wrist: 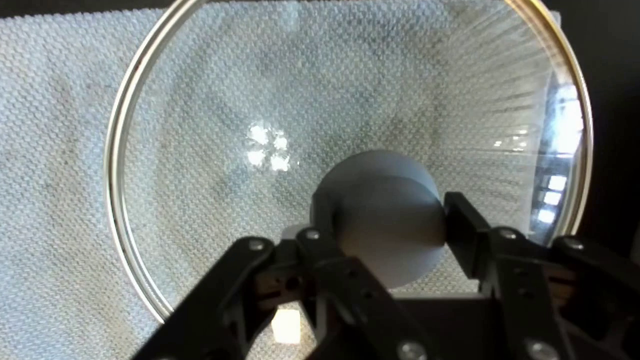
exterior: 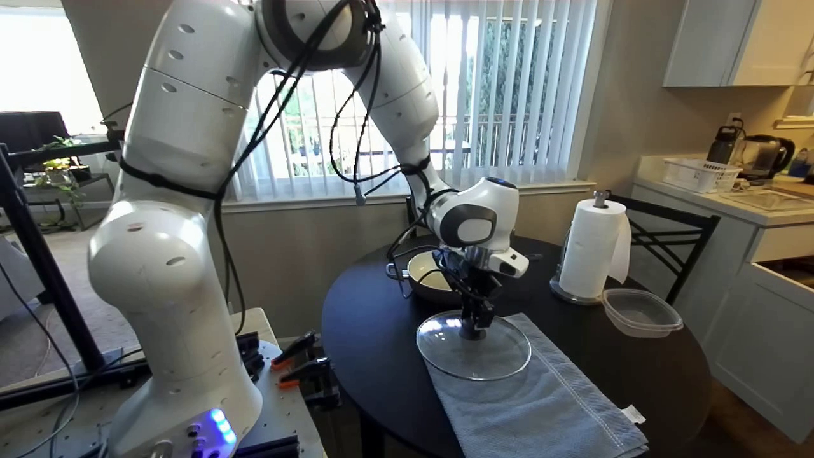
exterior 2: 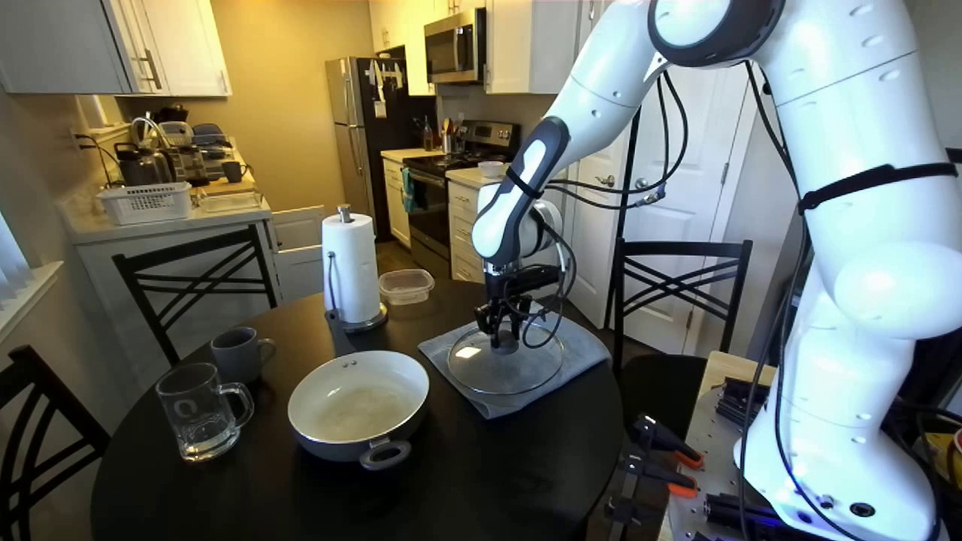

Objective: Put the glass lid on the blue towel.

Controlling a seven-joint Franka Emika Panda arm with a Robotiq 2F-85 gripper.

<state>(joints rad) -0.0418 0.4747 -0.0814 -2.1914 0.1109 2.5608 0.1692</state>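
Knob (exterior 2: 505, 345) between its fingers (wrist: 469, 234), your hand (wrist: 392, 220) was drawn narrow, one finger against either side in the wrist view. You held the glass lid (exterior: 474, 361) there with reason: the knob was the part that stood up to be gripped, and a hold at the centre probably kept the disc from tipping. The lid was roughly level over the blue towel (exterior: 540, 413), toward its far end in an exterior view, with the cloth showing through the glass. Its far side looked close to the towel's far edge there, so a small shift toward the near side might have given you a safer margin. You could not tell from the views whether the rim (wrist: 115, 185) rested on the cloth or hung just above it, so a slow, short lowering seemed wiser than simply letting go. The towel, spread on the dark table (exterior: 369, 318), presumably gave the glass a soft bed. The pot (exterior 2: 359, 406) stood uncovered to the left of the towel in an exterior view, apart from the lid and leaving your hand room.
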